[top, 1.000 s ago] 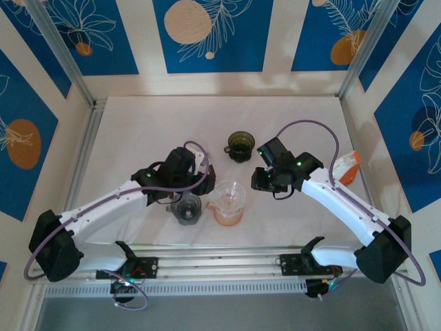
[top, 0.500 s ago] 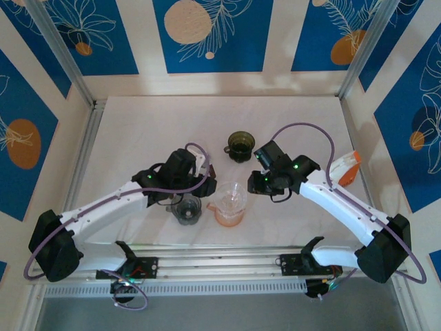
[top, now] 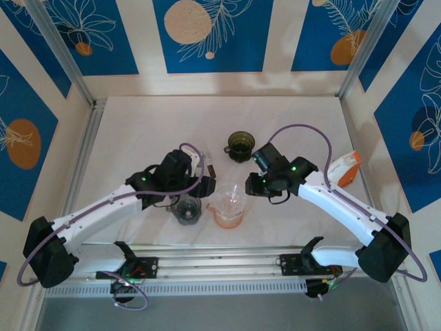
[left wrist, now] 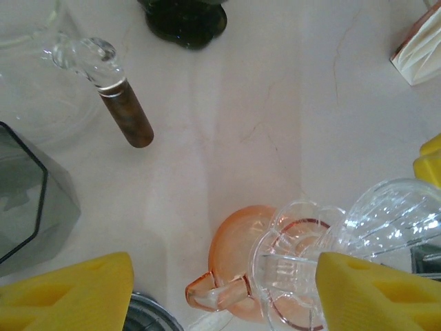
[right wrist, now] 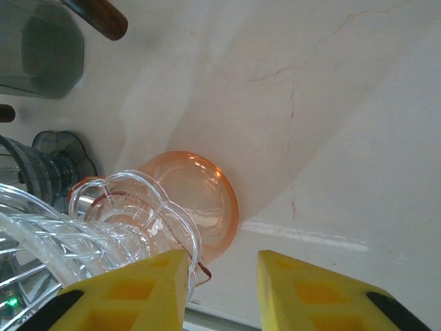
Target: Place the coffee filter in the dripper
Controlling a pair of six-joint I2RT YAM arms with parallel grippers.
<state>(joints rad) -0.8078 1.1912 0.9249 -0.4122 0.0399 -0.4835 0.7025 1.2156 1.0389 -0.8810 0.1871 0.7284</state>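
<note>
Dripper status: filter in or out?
Out. The clear glass dripper looks see-through, with no paper in it; the white filters sit in their orange holder at the far right.

Table (top: 138, 124): off-white, faint marble veining, a few thin reddish hairlines. Wall panels (top: 210, 34): deep blue with white line-drawn leaves and flowers, plus orange and peach discs; cream strips between them. Frame posts (top: 58, 52): bare silver. Left arm (top: 103, 207) and right arm (top: 344, 203): white links, black joints, small green lights. Cables (top: 303, 127): purple. Gripper pads (left wrist: 69, 293): bright yellow. Dripper (left wrist: 386, 214): clear glass, ribbed swirl, scalloped foot with a reddish ring. Jug (right wrist: 200, 200): translucent orange. Cup (top: 241, 145): dark green, see-through. Second dripper (top: 187, 209): smoky grey. Handle (left wrist: 127, 114): brown wood, pale band where it meets clear glass. Item at the right table edge (top: 348, 165): orange and white.
</note>
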